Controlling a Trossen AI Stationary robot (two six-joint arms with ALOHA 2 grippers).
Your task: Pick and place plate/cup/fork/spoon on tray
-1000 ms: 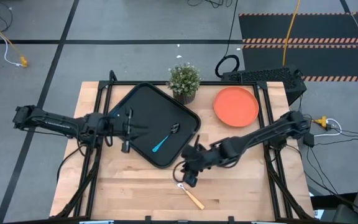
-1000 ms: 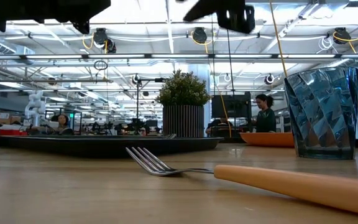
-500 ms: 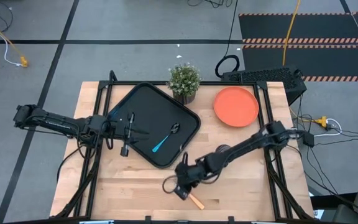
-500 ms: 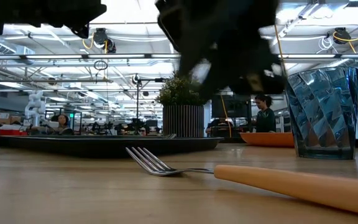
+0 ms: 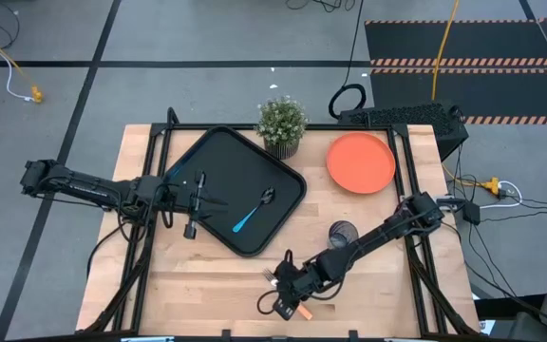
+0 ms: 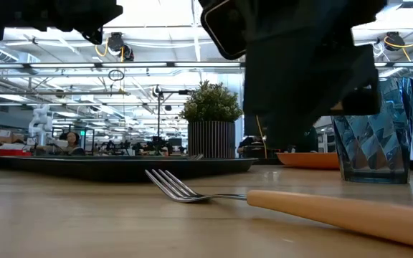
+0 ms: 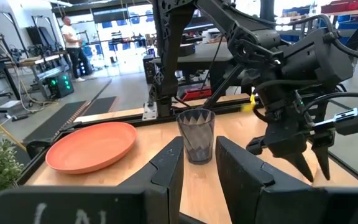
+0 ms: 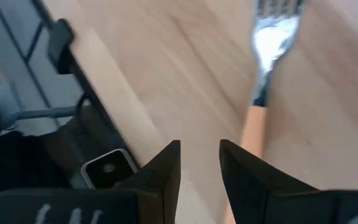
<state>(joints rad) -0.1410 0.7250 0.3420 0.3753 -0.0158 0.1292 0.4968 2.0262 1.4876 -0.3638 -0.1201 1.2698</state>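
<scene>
The fork [image 5: 302,312], silver tines and orange-tan handle, lies flat on the wood near the table's near edge; it also shows in the low view [image 6: 264,199]. My right gripper [image 5: 283,296] is open and hovers just above the fork; in the right wrist view the fork [image 8: 263,74] lies beside the fingers [image 8: 241,171]. The grey cup [image 5: 343,233] stands upright on the wood. The orange plate [image 5: 360,161] lies at the far right. The blue-handled spoon [image 5: 253,211] lies in the black tray [image 5: 221,166]. My left gripper [image 5: 207,200] is open and empty over the tray's left side.
A potted green plant [image 5: 281,123] stands behind the tray's far corner. The table's near edge and its black frame rail [image 8: 61,37] are close to my right gripper. Bare wood lies between the tray and the near edge.
My right gripper has gone from beside the tray's near corner toward the table's near edge and down, and now hangs low over the fork. The arm has cleared the cup, which stands where it was. The fork has not moved.
</scene>
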